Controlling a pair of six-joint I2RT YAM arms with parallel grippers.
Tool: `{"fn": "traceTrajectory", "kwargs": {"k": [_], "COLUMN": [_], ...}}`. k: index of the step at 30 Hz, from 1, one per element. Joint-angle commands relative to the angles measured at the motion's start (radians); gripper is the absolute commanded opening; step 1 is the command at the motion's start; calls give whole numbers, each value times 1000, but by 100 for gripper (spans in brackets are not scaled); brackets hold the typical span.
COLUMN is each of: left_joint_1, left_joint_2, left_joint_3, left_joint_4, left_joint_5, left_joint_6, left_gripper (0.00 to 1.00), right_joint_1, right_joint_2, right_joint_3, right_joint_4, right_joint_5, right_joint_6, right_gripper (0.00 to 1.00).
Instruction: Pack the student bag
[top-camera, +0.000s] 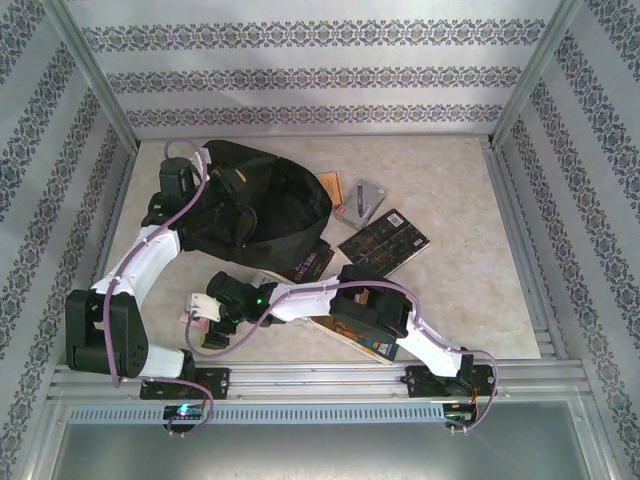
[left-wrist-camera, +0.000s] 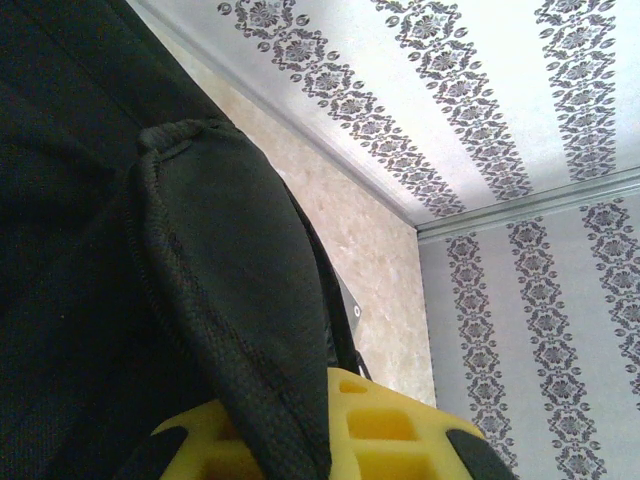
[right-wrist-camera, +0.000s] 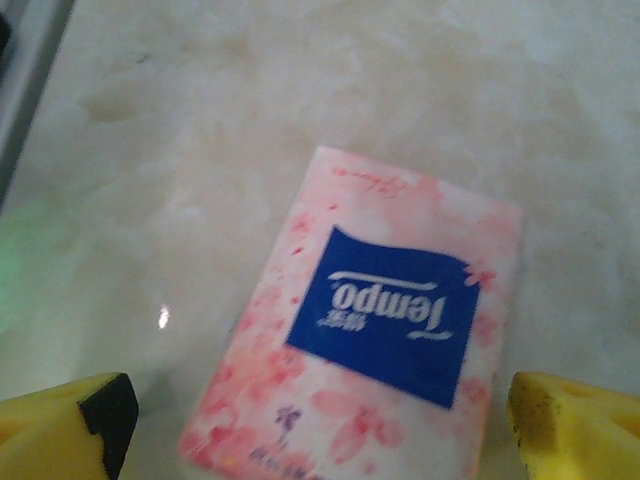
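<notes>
Backpack update: the large soft black fabric student bag lies slumped at the far left of the beige marbled table, mouth gaping towards the middle. The left gripper is up at the bag's top edge. On the left wrist camera its yellow fingers are pinched tight on a stitched fold of the bag, and that black fabric blocks most of the view, so only a strip of table and the patterned wall show past it. The right gripper hangs low near the front left. From its wrist cam its jaws stand wide apart on either side of a pink flowery tissue pack with a blue label, which lies flat on the table with nothing gripping it. From above that pack is just a pale bit peeking out beside the gripper. Clutter-wise, a dark book with gold patterning lies right of the bag, with a small grey booklet and a brown book just beyond it. A black book with white lettering touches the bag's near edge. The right arm stretches across another book with a blue and orange cover by the front rail and hides most of it.
</notes>
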Motion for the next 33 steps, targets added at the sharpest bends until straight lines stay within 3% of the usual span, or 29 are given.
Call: {"fn": "traceTrajectory", "kwargs": {"k": [1,13,17,21,33], "left_joint_1": [21,24,24,21,-30], "left_joint_2": [4,21,25,24,-26], "left_joint_3": [6,20,30,35,179], "left_joint_4": [57,45,32,25,-231], "left_joint_5": [-1,6,13,15,-34], "left_joint_6": [-5,12,26,37,226], "left_gripper": [0,0,0,0,0], "right_joint_1": [7,-8,-15,-40,-96], "right_joint_2": [34,-14,-96,-206,-644], "right_joint_3": [53,-11,-104,-217,-571], "right_joint_4": [-29,-12,43,108,190], "right_joint_5": [59,49,49,58,186], "right_joint_6": [16,71,64,90,57], "right_gripper": [90,53,52,41,40]}}
